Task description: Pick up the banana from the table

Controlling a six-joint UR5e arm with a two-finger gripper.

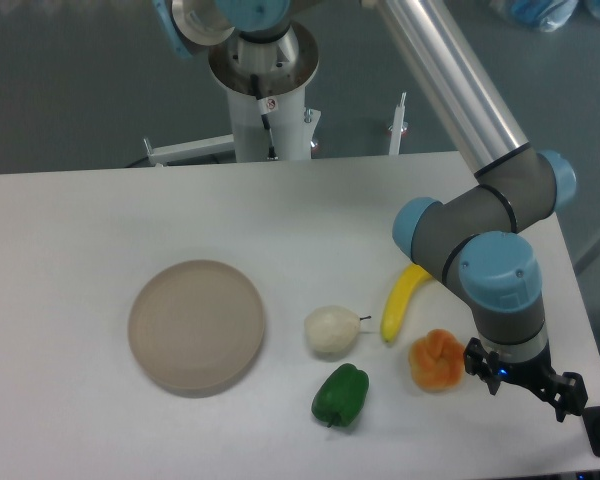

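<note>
The gripper [528, 385] hangs low near the table's right front corner, just right of one orange lumpy fruit [435, 360]; only its dark base and one side show, so I cannot tell whether its jaws stand wide or narrow, and nothing is seen held in it. One banana [403, 300] lies flat on the white table [280, 210], just behind and left of the orange fruit, its far end hidden behind the arm's grey wrist joint [455, 235]. Further left lie one whitish pear-like fruit [329, 331] and, nearer the front edge, one green pepper [341, 395]. One round beige plate [197, 326] sits toward the left half, well apart from the fruits.
</note>
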